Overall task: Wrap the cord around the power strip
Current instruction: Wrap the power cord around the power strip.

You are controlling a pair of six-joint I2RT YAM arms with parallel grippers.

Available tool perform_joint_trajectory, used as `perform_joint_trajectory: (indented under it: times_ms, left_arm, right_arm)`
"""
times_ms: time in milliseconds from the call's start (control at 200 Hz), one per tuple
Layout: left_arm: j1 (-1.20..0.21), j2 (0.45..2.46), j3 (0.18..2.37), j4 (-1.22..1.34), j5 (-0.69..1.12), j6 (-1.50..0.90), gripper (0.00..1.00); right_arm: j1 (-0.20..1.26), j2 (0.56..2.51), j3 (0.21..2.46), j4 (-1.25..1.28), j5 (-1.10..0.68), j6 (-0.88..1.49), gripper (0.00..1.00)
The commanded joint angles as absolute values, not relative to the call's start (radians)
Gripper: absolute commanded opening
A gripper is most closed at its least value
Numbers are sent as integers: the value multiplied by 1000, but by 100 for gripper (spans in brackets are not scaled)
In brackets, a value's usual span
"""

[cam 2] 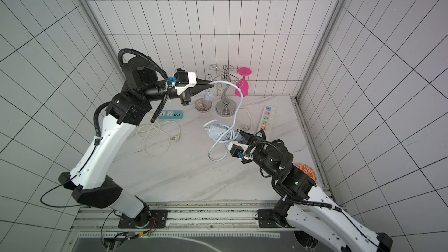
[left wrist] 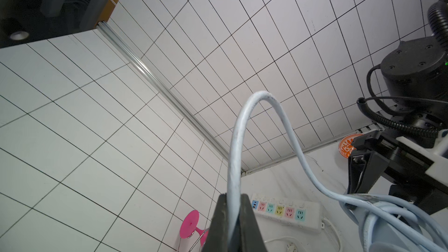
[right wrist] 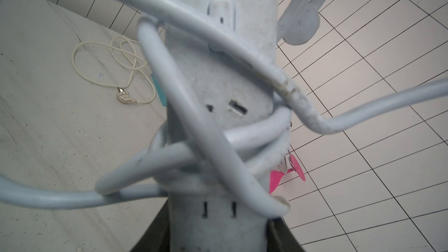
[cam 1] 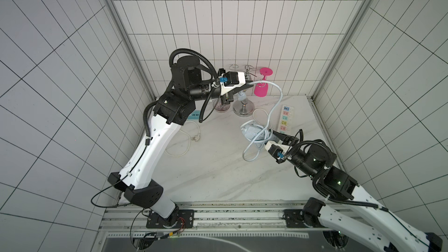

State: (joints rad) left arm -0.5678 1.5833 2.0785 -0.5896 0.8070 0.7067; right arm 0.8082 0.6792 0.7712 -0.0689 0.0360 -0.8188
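1. The left tool (cam 1: 251,83) is raised above the far side of the bench (cam 1: 218,170), close to the tiled back wall. Its jaws are pinched narrow on the cord (cam 1: 281,93).
2. In the left wrist view the cord (left wrist: 242,122) rises from between the black fingers (left wrist: 249,221), arches over and runs down to the bundle by the right arm.
3. Just below the left tool in both top views hangs the pale blue plug (cam 2: 208,96), clear of the bench.
4. The right tool (cam 1: 276,135) is well above the right half of the bench and is closed on one end of the power strip (cam 1: 253,133).
5. In the right wrist view the power strip (right wrist: 218,81) sticks straight out from between the two dark fingers (right wrist: 281,233), socket side towards the camera. Its far end is clear of the bench.
6. Several turns of cord (right wrist: 194,32) cross the middle of the strip, some tight against it and some loose.
7. One slack loop droops from the strip's near side, clear of the bench, in both top views.
8. A white strip with coloured sockets (cam 1: 284,118) lies just right of the power strip, along the bench's right edge.
9. A teal strip (cam 2: 171,114) lies far left, with its coiled white cord (cam 2: 155,139) nearer.
10. A metal rack (cam 2: 225,103) stands at the far edge with a pink glass (cam 2: 243,86) hanging on it, and a glass bowl (cam 2: 203,105) sits to its left.
11. An orange plate (cam 2: 306,172) shows beside the right arm.
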Motion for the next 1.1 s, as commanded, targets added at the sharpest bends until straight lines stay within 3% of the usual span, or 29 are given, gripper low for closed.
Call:
perform_joint_trajectory:
  times_ms: [0,485,700,911,1096]
  left_arm:
    - [-561,1600,1998,-577,815,712,0]
    - [-328,1363,1388,-401,777,599,0]
    - [-318,1270,1278,-484,664,625,0]
    - [-318,1103,1255,-559,633,658,0]
    - [-319,969,1302,-636,630,694,0]
  right_arm:
    - [821,681,839,131,13,-798,0]
    - [824,723,995,361,74,-836,0]
    - [824,751,986,569,292,-929,0]
    - [798,966,1108,686,603,-1106,0]
    - [740,1108,1175,695,725,-1155,0]
